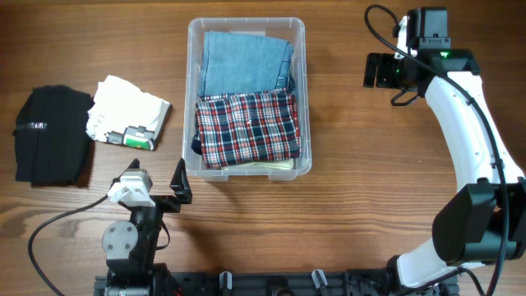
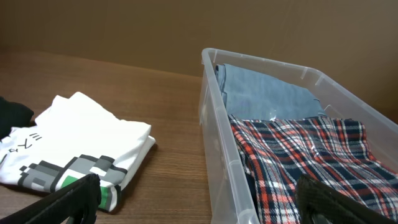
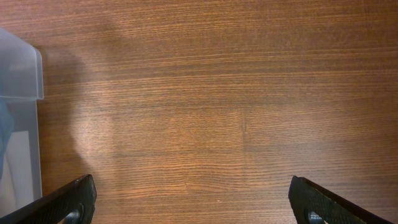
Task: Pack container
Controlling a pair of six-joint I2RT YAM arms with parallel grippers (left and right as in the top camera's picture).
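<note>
container (image 1: 191, 90): 1 | garments inside: 2 on top, denim piece (image 1: 245, 64), plaid shirt (image 1: 248, 127) | garments on worktop (image 1: 362, 164): 2, white printed tee (image 1: 127, 111), black garment (image 1: 53, 136)

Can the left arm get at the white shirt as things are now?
Probably yes: the left pincer is open and empty, and the white shirt lies just ahead of it, outside the container, with nothing between.

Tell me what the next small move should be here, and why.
Probably swing the left gripper leftward over the white folded shirt, with its fingers open. The container already holds denim and a plaid shirt, while the white folded shirt and a black garment lie on the table outside it, nearest the left arm. The right gripper sits off the container's far side.
</note>
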